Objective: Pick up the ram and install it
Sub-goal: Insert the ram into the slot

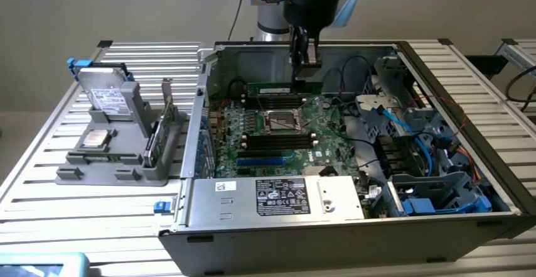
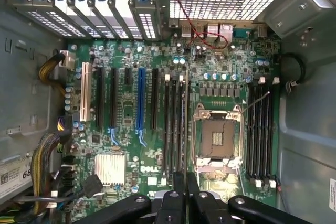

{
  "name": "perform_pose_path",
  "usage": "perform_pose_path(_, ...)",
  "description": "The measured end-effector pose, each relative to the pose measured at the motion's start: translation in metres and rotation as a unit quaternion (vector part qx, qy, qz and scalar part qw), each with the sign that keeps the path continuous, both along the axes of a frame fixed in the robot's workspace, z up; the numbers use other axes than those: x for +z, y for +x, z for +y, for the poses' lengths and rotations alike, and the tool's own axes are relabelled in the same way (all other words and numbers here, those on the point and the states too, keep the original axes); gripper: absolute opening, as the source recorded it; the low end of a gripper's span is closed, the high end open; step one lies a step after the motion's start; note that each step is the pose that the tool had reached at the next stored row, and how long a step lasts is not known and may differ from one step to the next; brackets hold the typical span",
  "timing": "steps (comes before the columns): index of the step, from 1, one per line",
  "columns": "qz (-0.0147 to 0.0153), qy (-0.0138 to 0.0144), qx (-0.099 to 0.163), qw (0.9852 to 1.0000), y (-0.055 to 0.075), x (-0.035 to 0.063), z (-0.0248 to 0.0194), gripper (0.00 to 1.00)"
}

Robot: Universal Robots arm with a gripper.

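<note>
The ram [image 1: 283, 88] is a thin green stick with a pale label, hanging level just above the motherboard [image 1: 277, 132] inside the open computer case [image 1: 335, 227]. My gripper [image 1: 305, 70] comes down from above and is shut on the stick's right end. In the wrist view the ram [image 2: 187, 124] shows edge-on as a thin strip running away from my gripper [image 2: 186, 184]. It lies beside the black memory slots [image 2: 174, 124] next to the CPU socket [image 2: 218, 137].
A grey fixture [image 1: 117, 157] on the slatted table at the exterior view's left holds a hard drive [image 1: 107, 95] and an upright green expansion card [image 1: 159, 132]. The power supply [image 1: 280, 198] lines the case's near side. Blue cables and drive bays [image 1: 418, 164] crowd the right.
</note>
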State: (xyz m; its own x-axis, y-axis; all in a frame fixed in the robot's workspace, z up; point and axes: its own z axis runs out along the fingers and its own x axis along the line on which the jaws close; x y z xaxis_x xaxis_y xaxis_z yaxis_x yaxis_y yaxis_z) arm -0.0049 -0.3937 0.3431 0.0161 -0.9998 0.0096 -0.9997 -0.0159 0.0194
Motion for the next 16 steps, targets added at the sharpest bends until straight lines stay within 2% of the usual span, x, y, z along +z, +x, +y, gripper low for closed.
perform_pose_path(7, 0.0000, -0.0005, 0.000, 1.0000, 0.0000, -0.0032, 0.0000, 0.13)
perform_pose_path(8, -0.0001, -0.0017, 0.000, 1.0000, 0.0000, -0.0037, 0.0000, 0.13)
perform_pose_path(13, -0.0013, -0.0205, 0.000, 0.9998, -0.0001, -0.0064, 0.0006, 0.13)
perform_pose_path(14, -0.0013, -0.0228, 0.000, 0.9997, -0.0001, -0.0073, 0.0013, 0.13)
perform_pose_path(16, -0.0013, -0.0238, 0.000, 0.9997, 0.0000, -0.0106, 0.0015, 0.13)
